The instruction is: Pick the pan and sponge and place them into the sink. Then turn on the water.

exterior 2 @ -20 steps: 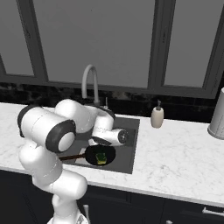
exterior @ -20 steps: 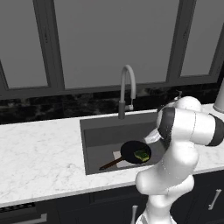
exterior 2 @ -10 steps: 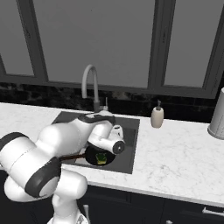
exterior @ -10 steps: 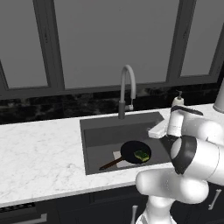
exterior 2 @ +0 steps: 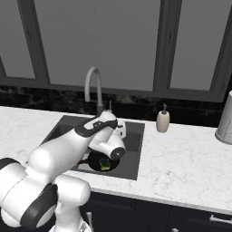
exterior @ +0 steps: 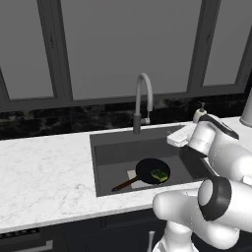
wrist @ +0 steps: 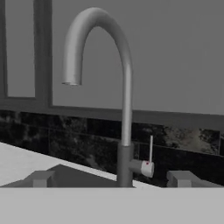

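Pan (exterior: 152,171) and sponge (exterior: 158,174) are already down in the sink (exterior: 106,165), so it's faucet (wrist: 124,87) time. My pincer (wrist: 111,180) hangs wide open, empty, pointed straight at its upright lever (wrist: 150,151) dead ahead.

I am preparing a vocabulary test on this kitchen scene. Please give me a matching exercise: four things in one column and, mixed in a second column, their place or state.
1. sponge
2. pan
3. soap dispenser
4. faucet

a. no water running
b. on the sink floor
c. on the counter
d. inside the pan

Pairs: 1-d, 2-b, 3-c, 4-a
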Robot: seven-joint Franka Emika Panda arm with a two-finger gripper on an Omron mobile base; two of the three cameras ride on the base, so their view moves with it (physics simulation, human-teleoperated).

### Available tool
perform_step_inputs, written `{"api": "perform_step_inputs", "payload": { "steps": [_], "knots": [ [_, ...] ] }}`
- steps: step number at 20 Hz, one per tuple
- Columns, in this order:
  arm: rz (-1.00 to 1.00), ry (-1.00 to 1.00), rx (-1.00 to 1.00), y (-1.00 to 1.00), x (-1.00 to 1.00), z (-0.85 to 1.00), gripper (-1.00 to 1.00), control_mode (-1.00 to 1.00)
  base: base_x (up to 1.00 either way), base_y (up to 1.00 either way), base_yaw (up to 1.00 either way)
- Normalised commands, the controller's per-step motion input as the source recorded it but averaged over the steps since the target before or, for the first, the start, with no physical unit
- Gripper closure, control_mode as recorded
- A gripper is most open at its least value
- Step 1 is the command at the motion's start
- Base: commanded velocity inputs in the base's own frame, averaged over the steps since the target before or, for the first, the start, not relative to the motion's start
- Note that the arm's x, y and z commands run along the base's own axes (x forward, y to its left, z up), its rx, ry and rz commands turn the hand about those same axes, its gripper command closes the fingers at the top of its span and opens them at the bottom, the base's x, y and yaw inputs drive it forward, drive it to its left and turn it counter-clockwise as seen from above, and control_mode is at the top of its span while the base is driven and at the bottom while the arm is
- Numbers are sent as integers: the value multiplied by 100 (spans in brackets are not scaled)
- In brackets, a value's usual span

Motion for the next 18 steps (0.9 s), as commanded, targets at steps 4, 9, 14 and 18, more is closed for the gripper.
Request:
{"api": "perform_step_inputs", "payload": {
  "steps": [4,9,14,18],
  "knots": [
    [0,-8,3,-16,0,27,-100,-100,0,0,0],
    [0,-1,0,-21,19,1,-100,-100,0,0,0],
    [0,0,0,-14,40,0,-100,-100,0,0,0],
    [0,0,0,-1,36,0,-100,-100,0,0,0]
  ]
}}
